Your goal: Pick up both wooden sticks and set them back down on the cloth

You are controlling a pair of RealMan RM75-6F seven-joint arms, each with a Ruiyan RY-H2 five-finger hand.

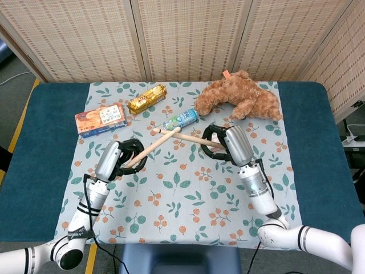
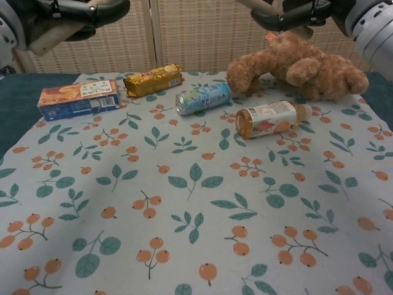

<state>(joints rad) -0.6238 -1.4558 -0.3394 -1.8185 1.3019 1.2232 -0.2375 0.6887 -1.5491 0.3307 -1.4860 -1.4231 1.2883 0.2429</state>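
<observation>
Left hand (image 1: 117, 161) grips left stick (image 1: 153, 146), right hand (image 1: 228, 144) grips right stick (image 1: 185, 137); tips cross above the cloth (image 1: 182, 194), both aloft, axes pointing inward

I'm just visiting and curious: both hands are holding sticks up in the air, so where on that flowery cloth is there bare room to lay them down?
The near half of the cloth, in front of the bottle and can, is bare. The far strip is crowded: biscuit box, gold packet, can, bottle and teddy bear.
</observation>
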